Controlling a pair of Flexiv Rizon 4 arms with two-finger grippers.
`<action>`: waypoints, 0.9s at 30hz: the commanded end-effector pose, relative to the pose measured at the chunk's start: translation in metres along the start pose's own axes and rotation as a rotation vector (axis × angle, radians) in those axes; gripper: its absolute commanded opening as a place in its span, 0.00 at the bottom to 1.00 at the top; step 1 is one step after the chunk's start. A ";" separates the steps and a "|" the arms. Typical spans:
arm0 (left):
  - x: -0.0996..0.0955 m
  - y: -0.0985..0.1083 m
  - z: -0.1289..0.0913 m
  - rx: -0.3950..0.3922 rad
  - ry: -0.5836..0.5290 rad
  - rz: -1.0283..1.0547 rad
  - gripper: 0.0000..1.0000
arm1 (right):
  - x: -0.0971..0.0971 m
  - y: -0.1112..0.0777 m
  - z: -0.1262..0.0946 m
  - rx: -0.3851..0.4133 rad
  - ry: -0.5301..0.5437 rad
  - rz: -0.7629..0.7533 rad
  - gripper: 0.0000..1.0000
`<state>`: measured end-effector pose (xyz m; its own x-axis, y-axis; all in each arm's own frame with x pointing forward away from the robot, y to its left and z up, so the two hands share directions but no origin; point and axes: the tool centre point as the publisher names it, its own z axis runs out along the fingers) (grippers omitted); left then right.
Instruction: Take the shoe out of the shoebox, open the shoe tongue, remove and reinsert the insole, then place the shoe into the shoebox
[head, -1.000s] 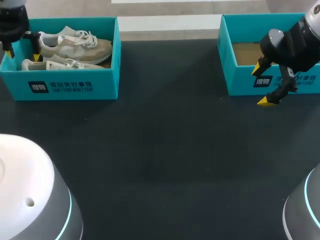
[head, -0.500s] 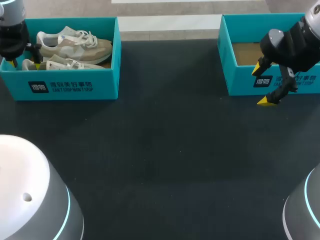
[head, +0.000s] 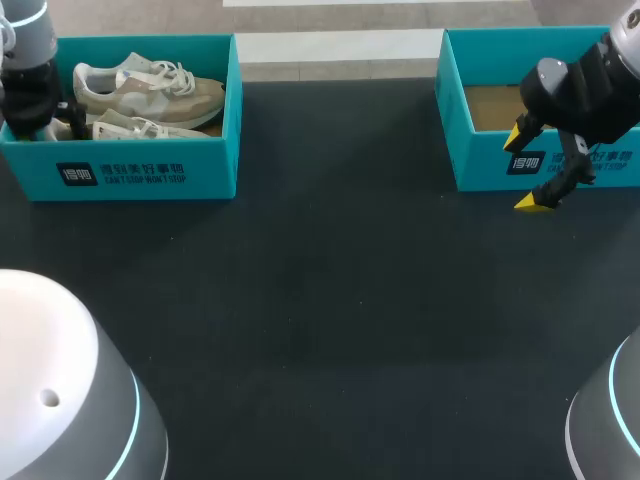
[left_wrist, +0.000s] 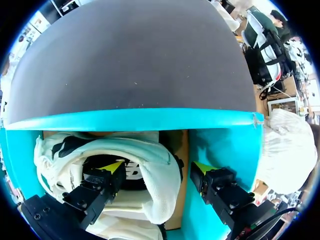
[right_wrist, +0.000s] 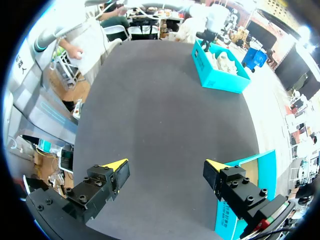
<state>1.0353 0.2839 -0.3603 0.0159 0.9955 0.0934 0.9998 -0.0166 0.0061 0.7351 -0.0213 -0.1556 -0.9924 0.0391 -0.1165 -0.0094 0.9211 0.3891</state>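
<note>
The left tool (left_wrist: 159, 167) is hanging open inside the left shoebox (left_wrist: 135, 119), its fingers straddling the padded heel collar of the cream sneaker (left_wrist: 135, 150) that is lying against the box's front wall: one yellow tip is sitting inside the shoe's mouth, the other outside the heel, close to the teal side wall. Nothing is being gripped yet, so the likeliest trouble is lying right here. If the tool is closing too high, it is pinching only the soft collar, and the sneaker is likely to be slipping out or swinging toe-down on the lift and catching on the wall. The outer finger is also working in a tight gap, so it risks scraping the cardboard and dragging the light box along. The inner tip could be hooking the insole early and pulling it askew. Just behind, the second sneaker (head: 150, 88) is lying against the first, and its laces could be snagging and riding up with it. Far across the dark surface (head: 330, 300), the right tool (head: 525, 170) is hovering open and empty in front of the right shoebox (head: 490, 165), well apart from the shoes and poorly placed to steady anything.
</note>
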 end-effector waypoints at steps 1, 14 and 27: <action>-0.002 0.004 0.013 0.009 0.000 0.003 0.84 | -0.002 0.001 0.001 0.003 0.003 0.001 1.00; 0.006 0.000 0.017 0.043 0.047 0.033 0.04 | -0.002 0.001 0.001 0.003 0.003 0.001 1.00; 0.020 -0.003 -0.022 0.065 0.038 0.130 0.00 | -0.002 0.001 0.001 0.003 0.003 0.001 1.00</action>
<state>1.0351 0.2977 -0.3531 0.1418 0.9806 0.1352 0.9887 -0.1334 -0.0688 0.7351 -0.0213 -0.1556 -0.9924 0.0391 -0.1165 -0.0094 0.9211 0.3891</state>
